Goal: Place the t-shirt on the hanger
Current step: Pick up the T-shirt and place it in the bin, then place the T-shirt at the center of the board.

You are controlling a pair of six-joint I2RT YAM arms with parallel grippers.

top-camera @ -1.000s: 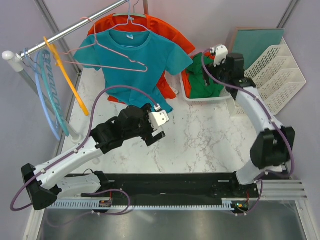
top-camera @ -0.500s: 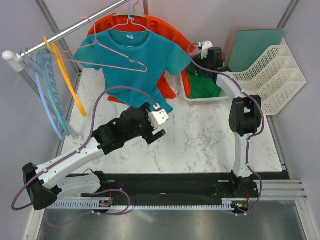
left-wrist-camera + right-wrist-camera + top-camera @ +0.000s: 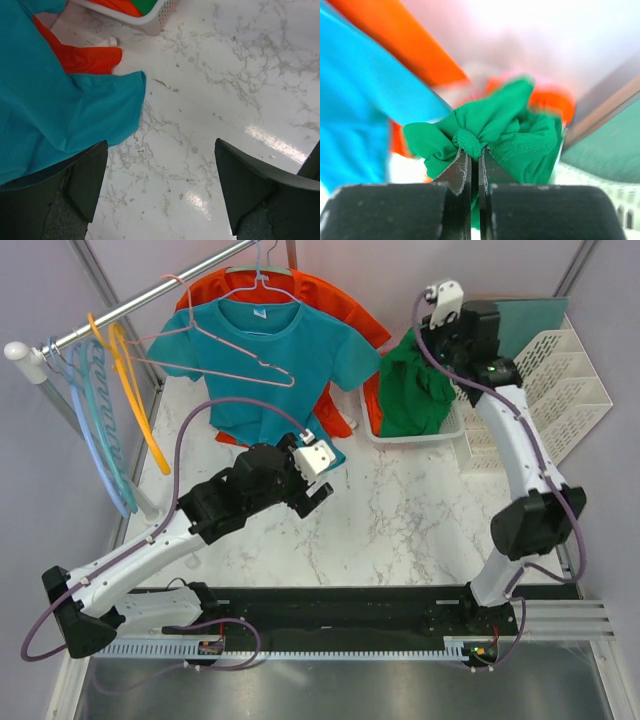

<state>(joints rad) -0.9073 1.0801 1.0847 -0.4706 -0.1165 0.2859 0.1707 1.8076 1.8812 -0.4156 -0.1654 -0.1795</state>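
Far left: rail [image 3: 150, 296] carrying light blue hangers [image 3: 95, 455] and an orange hanger [image 3: 140, 410]. Next along the rail: pink hanger [image 3: 215, 371], bare, hooked on and lying across the front of a teal shirt [image 3: 270, 350]. Behind the teal shirt: an orange-red garment [image 3: 335, 300], also hung up.

Below these: left arm [image 3: 200, 515] stretched over the marble worktop [image 3: 400, 520]. Left jaws released, spread wide, gripping nothing, high over the worktop just beside the teal shirt's hem. From the left wrist: left fingers [image 3: 87, 180] far apart, teal cloth lying against the nearer one, bare marble between them.

Right of centre: white basket [image 3: 455, 428] at the back of the worktop. T-shirt [image 3: 415, 390], dark green, bunched up and hanging above the basket, its lower end reaching down into it, well apart from the pink hanger. Right jaws clenched on a fold at the top of the t-shirt. From the right wrist: right fingers [image 3: 457, 175] pressed together, a gathered ridge of green cloth pinched between them.

Far right: green board [image 3: 525, 325] leaning at the wall, white file rack [image 3: 570, 390] beside it.
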